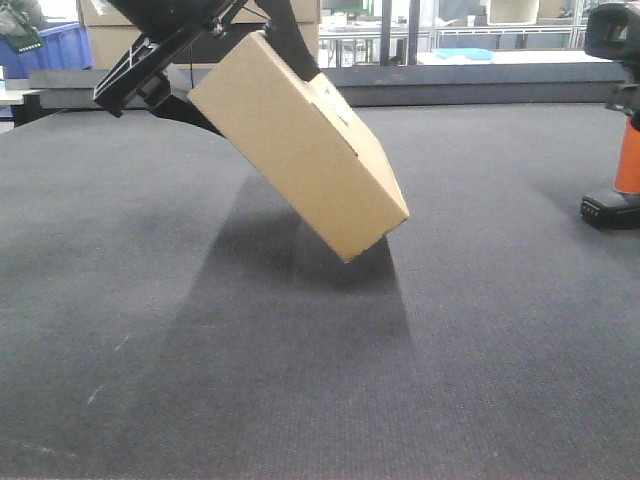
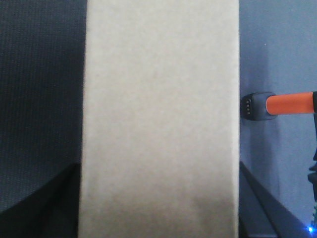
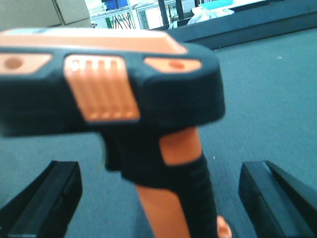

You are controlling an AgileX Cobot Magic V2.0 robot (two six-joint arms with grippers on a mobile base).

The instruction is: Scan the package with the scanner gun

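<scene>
Clamping the package between the two dark fingers of the left gripper, pressing one against each long side of the plain tan cardboard. Holding the package tilted steeply over the grey mat, with the gripped end raised and the opposite corner dipping lowest. Casting a broad shadow on the mat directly beneath the package. Not showing clearly whether that lowest corner is touching the mat or hanging just above it. Showing a small pale label on the package's upper face, too small to read.

Standing well apart from the package, off to its right in the front view: the scanner gun, upright on its flat black base, bright orange handle rising to the black head. Appearing in the left wrist view just beyond the package's right edge, apart from the cardboard.

Straddling the scanner gun's handle with the right gripper, jaws spread wide, both black fingers staying clear of the handle on either side, gripping nothing. Filling the right wrist view with the blurred black-and-orange scanner head.

Lying far behind the package: stacked cardboard cartons and a blue bin.
</scene>
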